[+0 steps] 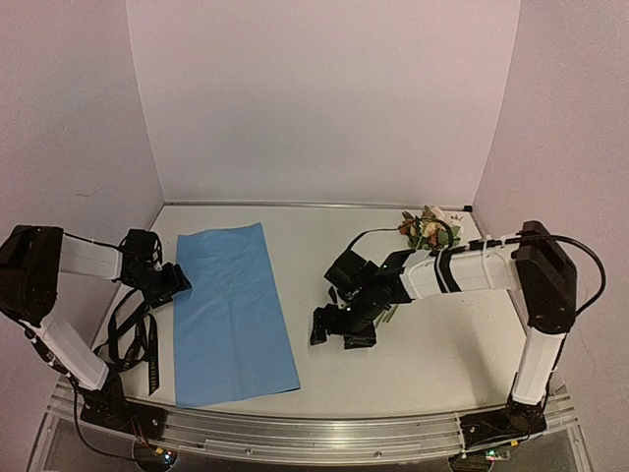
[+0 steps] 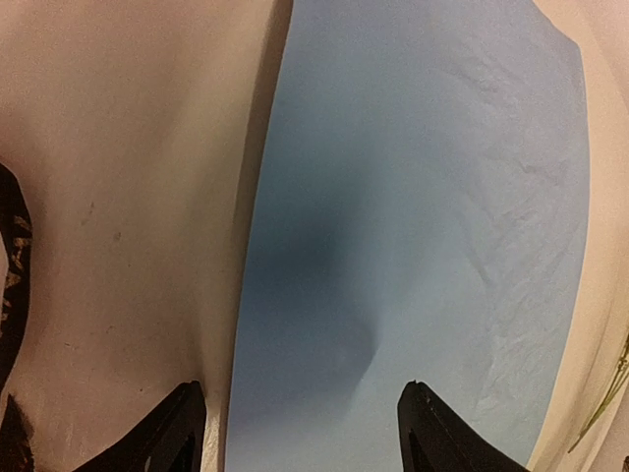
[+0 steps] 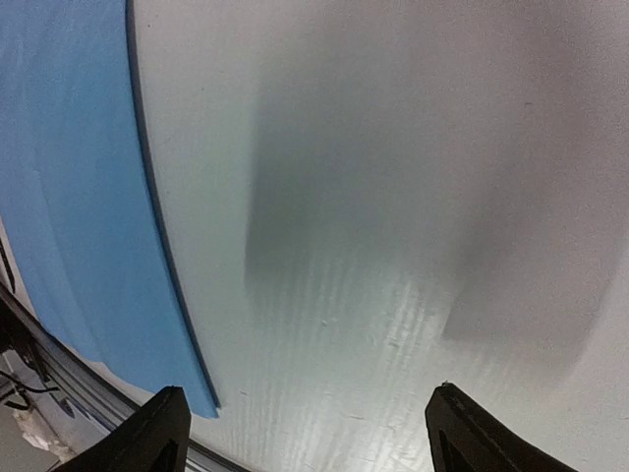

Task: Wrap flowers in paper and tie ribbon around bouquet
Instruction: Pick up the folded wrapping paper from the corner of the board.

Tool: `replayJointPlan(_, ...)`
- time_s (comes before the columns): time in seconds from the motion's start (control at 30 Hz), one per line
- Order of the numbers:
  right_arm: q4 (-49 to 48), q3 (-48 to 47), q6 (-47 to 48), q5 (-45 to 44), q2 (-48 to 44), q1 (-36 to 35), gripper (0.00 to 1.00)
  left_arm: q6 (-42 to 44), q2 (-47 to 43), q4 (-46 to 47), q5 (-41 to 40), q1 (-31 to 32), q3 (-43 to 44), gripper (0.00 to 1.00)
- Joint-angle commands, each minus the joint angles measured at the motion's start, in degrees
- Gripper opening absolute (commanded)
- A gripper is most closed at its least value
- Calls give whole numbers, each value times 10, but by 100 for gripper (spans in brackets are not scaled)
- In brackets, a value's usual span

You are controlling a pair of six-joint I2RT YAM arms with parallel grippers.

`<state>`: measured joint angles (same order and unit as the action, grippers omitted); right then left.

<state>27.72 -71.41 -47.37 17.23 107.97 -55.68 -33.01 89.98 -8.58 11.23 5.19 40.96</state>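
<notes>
Paper (image 1: 234, 313): flat, light blue side up, left of centre
Flowers (image 1: 425, 229): far right corner of the table (image 1: 413, 379)
Ribbon (image 1: 133, 339): lying far left
Left gripper (image 2: 303, 398): jaws apart, empty, over the paper's left edge
Right gripper (image 3: 310, 393): jaws apart, empty, over the table

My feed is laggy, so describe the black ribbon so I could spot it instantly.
Find the large light blue paper sheet on the left half of the white table. Just left of it, by the left arm, the narrow black ribbon lies in loose loops. Unlike the round black cable on the right arm, it is flat as a strap with faint light lettering.
</notes>
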Motion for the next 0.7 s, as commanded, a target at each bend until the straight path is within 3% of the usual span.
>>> replayJointPlan(0.0, -57, -53, -55, 46, 50, -19, 82, 4, 9, 35, 42, -4, -3, 68)
replayJointPlan(0.3, -84, -102, -102, 59, 122, -31, 70, -7, 26, 55, 91, -4, -11, 54)
replayJointPlan(0.67, -86, -120, -112, 52, 155, -31, 49, -8, -9, 29, 137, -4, -4, 25)
